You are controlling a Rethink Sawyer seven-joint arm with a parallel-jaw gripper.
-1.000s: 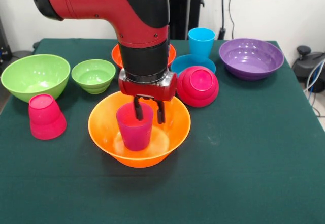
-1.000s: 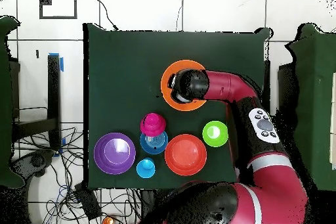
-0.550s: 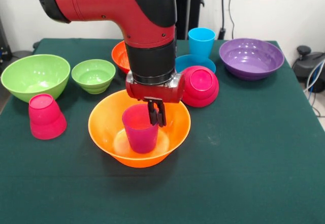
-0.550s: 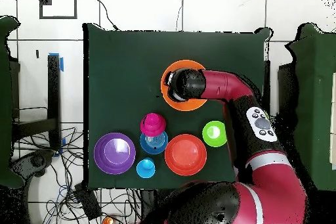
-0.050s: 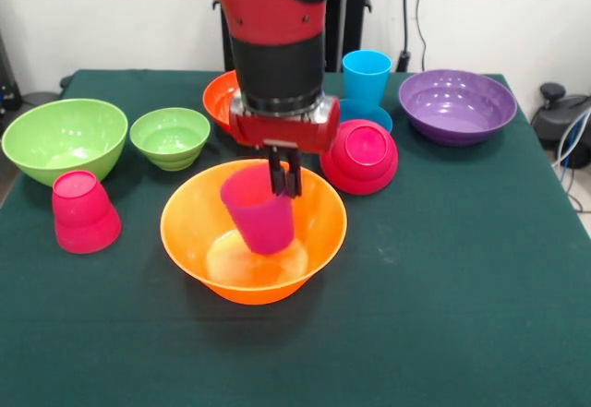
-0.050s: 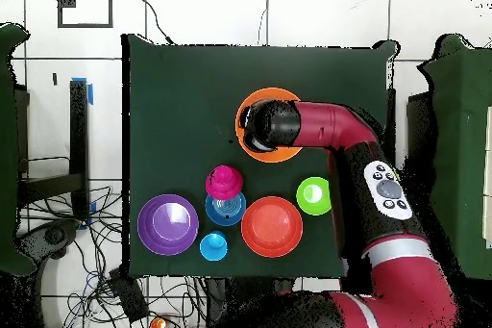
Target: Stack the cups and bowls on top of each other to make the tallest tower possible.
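Pinching the right-side rim of the purple-magenta cup [image 5: 259, 211] with the hand [image 5: 284, 174], fingers clamped together on the wall. Hanging tilted over the hollow of the large orange bowl [image 5: 189, 232] near the middle of the surface [image 5: 443, 278], mouth up, base swung off toward the bowl's floor and apparently clear of it. Needs levelling of that long axis, probably, before any upright placing.

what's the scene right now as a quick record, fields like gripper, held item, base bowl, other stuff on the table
gripper: gripper shut on the rim of the purple-magenta cup
held item: cup tilted, lifted over the large orange bowl
base bowl: orange, upright on the green table
inverted: pink cup, pink-red bowl
upright: two lime green bowls, purple bowl, blue cup
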